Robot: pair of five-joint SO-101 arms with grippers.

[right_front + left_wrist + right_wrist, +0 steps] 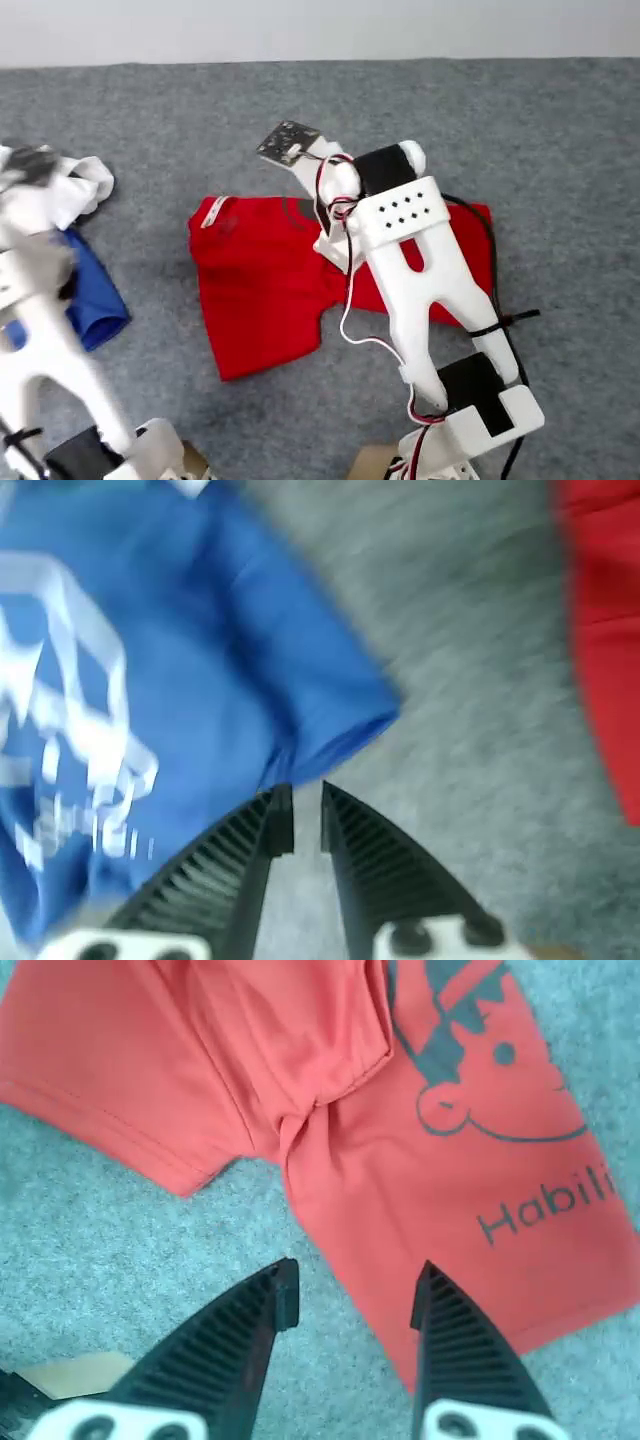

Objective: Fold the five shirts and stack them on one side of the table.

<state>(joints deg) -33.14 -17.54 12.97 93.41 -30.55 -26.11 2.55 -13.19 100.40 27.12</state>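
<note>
A red shirt [260, 290] lies spread and rumpled in the middle of the grey table, its dark print showing in the right wrist view [430, 1160]. My right arm [410, 215] stretches over it. My right gripper [355, 1295] hangs open just above the shirt's edge, one finger over bare table and the other over red cloth. At the left lies a blue shirt [95, 295] with white print [150, 660], next to a white shirt [70, 190]. My left gripper [305, 815] hovers by the blue shirt's corner, its fingers shut with nothing between them.
The grey table [500, 130] runs to a pale wall at the back. A brown cardboard piece [370, 462] lies by the right arm's base at the front edge. The left arm [40, 320] stands over the left side.
</note>
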